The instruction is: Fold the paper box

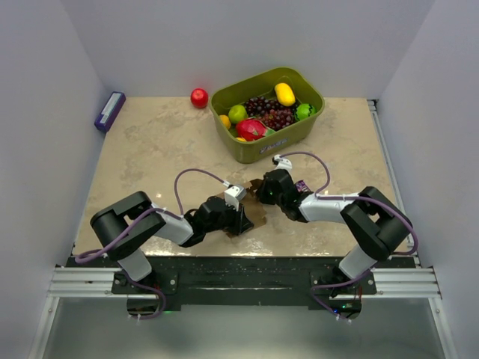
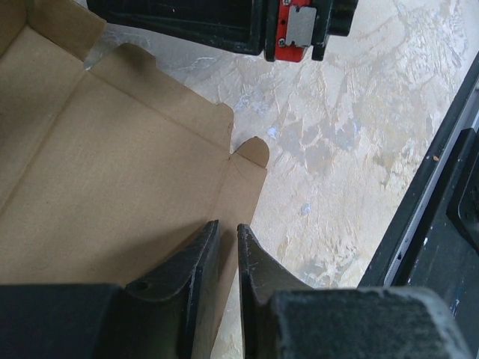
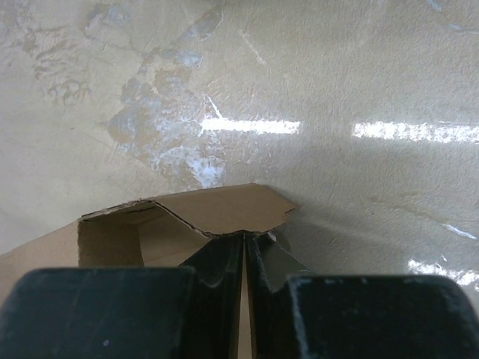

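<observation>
Both arms are black-jointed with silver-grey links, and purple cables loop along each. The left gripper [image 2: 224,258] has matte black fingers [image 2: 196,262], as does the right gripper [image 3: 245,280].

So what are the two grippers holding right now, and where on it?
Both pinch the paper box. The left gripper grips the edge of a side panel near a corner tab; the right gripper grips the edge of a raised flap.
</observation>
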You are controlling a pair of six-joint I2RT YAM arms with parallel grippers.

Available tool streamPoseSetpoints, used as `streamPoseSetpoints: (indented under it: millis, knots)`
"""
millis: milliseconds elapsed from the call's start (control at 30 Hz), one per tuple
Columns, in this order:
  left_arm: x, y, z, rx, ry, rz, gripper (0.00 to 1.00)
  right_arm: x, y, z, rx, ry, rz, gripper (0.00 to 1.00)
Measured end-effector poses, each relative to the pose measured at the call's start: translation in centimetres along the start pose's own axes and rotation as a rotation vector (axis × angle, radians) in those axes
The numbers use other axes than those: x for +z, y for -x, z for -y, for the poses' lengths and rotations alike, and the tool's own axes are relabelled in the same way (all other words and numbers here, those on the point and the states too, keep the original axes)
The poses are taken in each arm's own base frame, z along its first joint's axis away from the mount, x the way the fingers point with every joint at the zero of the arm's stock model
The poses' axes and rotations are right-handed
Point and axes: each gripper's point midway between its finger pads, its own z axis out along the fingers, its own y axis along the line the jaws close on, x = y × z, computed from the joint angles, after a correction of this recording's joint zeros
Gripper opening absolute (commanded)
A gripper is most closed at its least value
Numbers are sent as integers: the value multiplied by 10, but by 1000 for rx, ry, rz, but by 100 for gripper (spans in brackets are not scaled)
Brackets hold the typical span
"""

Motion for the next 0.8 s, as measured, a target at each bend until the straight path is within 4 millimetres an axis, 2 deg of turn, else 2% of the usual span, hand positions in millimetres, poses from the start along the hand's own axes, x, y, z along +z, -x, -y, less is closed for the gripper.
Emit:
streamPoseSetpoints:
  millis: [167,267,300,400,533,700,800]
  knots:
    - [0,0,0,0,0,0,21,-7,7,-2,-7,8,13,20]
    - [-1,0,0,0,0,1,21,-17,15,-7,-17,32,37,33]
    - [-2,0,0,0,2,-2,21,-21,17,-9,-16,41,44,41]
    - [-6,-2,0,0,9,-14,22,-33,24,-15,-25,73,61,48]
    - [-13,-1,3,6,14,-28,24,-46,24,-24,-59,104,54,48]
    - [-23,9,8,30,16,-13,31,-51,4,-23,-109,100,-15,47]
    - [-27,15,9,47,18,2,34,-52,-2,-23,-121,100,-34,47]
